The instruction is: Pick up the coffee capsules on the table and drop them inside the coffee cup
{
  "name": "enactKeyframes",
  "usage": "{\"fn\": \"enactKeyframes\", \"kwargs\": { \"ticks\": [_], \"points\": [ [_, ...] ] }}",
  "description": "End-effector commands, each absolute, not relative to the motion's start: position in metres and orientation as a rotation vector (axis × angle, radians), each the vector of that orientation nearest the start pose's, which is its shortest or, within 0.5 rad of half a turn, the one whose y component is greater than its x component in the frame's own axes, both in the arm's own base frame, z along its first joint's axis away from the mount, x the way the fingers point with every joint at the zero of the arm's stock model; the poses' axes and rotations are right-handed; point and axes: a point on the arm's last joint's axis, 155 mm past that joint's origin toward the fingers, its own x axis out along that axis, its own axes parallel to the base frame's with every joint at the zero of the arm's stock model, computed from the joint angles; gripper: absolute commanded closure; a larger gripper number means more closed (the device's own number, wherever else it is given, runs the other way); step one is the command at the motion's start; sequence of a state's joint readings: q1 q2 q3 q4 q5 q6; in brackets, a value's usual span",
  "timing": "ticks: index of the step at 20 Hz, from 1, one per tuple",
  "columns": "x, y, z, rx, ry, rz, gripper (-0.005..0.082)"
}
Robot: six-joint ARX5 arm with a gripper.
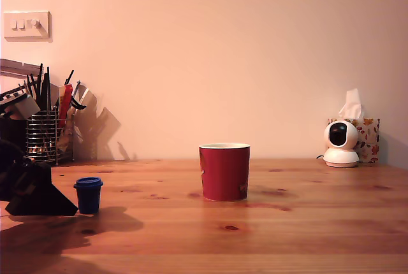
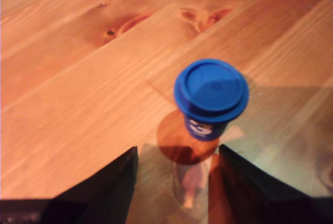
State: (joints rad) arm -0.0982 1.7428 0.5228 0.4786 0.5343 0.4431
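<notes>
The gripper (image 2: 177,182) is spread open and empty just short of the blue capsule (image 2: 210,99), which stands upright on the table (image 2: 78,104) well apart from the red cup (image 1: 224,172), so grasping, carrying and dropping all remain.

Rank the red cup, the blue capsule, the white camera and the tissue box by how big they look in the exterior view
1. Red coffee cup, clearly largest.
2. Tissue box and white camera: look alike, and the camera hides part of the box, so no ranking. Both sit farther back.
3. Blue coffee capsule, smallest, though nearer the lens.
</notes>
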Motion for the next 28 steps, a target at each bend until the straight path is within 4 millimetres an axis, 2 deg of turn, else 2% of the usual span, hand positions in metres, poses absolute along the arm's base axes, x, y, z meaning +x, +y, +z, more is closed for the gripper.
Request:
{"fn": "enactKeyframes", "kwargs": {
  "ticks": [1, 6, 9, 19, 28],
  "points": [
    [0.357, -0.134, 0.0, 0.252, 0.582, -0.772, 0.0322],
    [0.357, -0.139, 0.004, 0.248, 0.561, -0.794, 0.0313],
    [0.357, -0.139, 0.003, 0.249, 0.561, -0.793, 0.0266],
    [0.371, -0.141, 0.011, 0.262, 0.525, -0.786, 0.0269],
    [0.379, -0.15, 0.007, 0.266, 0.53, -0.808, 0.0269]
  ]
}}
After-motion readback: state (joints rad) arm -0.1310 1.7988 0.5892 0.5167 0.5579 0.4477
